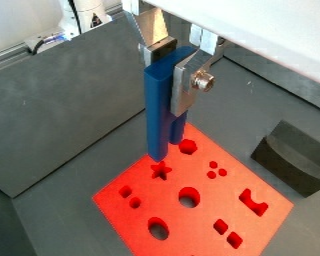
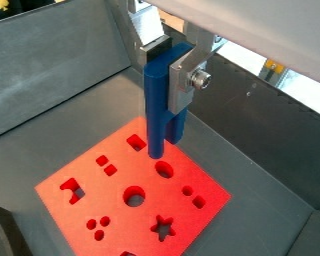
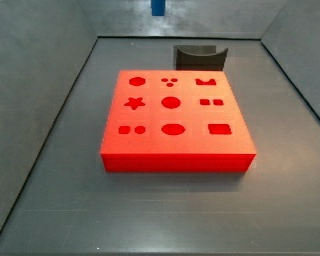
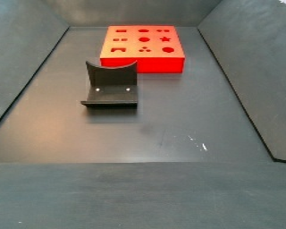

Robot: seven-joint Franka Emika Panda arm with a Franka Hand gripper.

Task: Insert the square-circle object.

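Note:
My gripper (image 1: 171, 70) is shut on the upper end of the square-circle object (image 1: 156, 115), a slim bright-blue bar that hangs upright with its two prongs pointing down. It shows the same way in both wrist views, gripper (image 2: 171, 72) and bar (image 2: 156, 110). The bar hangs well above the red block with shaped holes (image 1: 190, 200), over the edge region near a star hole. In a side view only the bar's lower end (image 3: 157, 7) shows at the top edge, above the red block (image 3: 176, 125). The gripper is out of both side views.
The dark grey notched fixture (image 3: 199, 57) stands on the floor just beyond the red block, also seen in a side view (image 4: 110, 87) and a wrist view (image 1: 296, 155). Sloping grey walls (image 4: 26, 80) enclose the dark floor. The red block (image 4: 143, 45) lies at one end.

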